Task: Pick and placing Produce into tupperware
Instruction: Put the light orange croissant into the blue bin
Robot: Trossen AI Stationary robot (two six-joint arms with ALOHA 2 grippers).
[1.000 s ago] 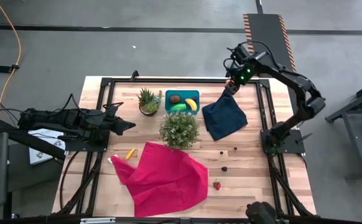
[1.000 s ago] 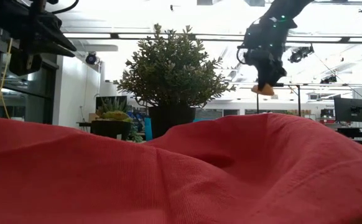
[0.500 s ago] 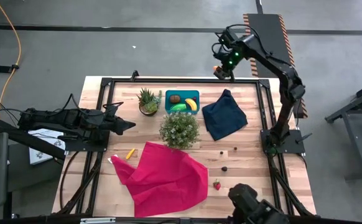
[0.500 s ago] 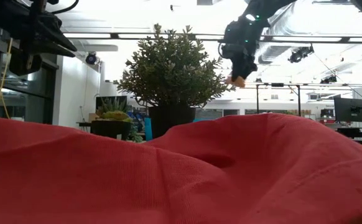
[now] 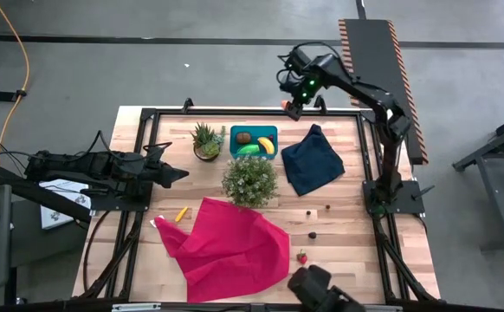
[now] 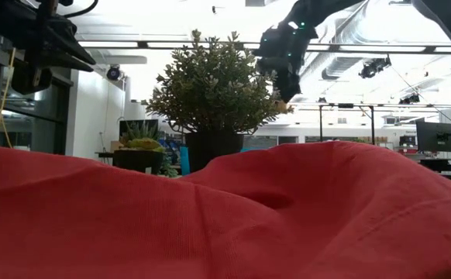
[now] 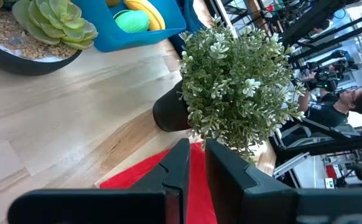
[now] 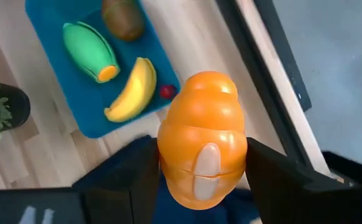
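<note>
Produce is split between the tabletop and the tub. Nearest, at the bottom of the high view, a red strawberry point(image 5: 302, 256) lies just off the red cloth point(image 5: 230, 247), with a dark bit point(image 5: 313, 235) and two tinier ones point(image 5: 309, 211) above it toward the navy cloth point(image 5: 312, 162); a small yellow piece point(image 5: 181, 213) sits at the red cloth's left corner. In mid-frame stands the bushy plant point(image 5: 250, 179), and the left gripper point(image 5: 181, 174) waits to its left, fingers point(image 7: 176, 168) nearly together and holding nothing.

Farther up, the tupperware point(image 5: 254, 140) sits between the succulent point(image 5: 207, 140) and the navy cloth, already holding a banana point(image 8: 133, 91), a green piece point(image 8: 89, 52) and a brown oval point(image 8: 123, 17).

Farthest, at upper centre-right, the right gripper point(image 5: 288, 105) hangs above the tabletop's far edge, up and right of the tub, clenched on an orange piece point(image 8: 202, 137).

To do this step well, I judge the arm should carry the orange piece left and down in the high view until it sits squarely over the tub, lower it close to the contents, then release. The tub is crowded, so a high drop risks a bounce out; the freest spot looks to be beside the banana.
</note>
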